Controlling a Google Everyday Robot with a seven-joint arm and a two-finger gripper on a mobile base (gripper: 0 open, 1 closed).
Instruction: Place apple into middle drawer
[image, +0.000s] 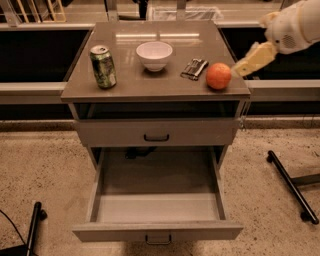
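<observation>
On the cabinet top (125, 86) a green can (102, 66) stands at the left, then a white bowl (154, 54), a small dark packet (194, 69) and the apple (218, 76) near the right front corner. Below, the middle drawer (157, 209) stands pulled open. At the right, the pale arm (295, 27) slants down from the upper corner, its gripper (239, 70) just beside the apple; it is open.

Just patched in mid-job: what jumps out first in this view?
The orange-red apple sits at the front right corner of the cabinet top, with the pincer just beside it on the right. Below, the middle drawer stands pulled wide open.
</observation>
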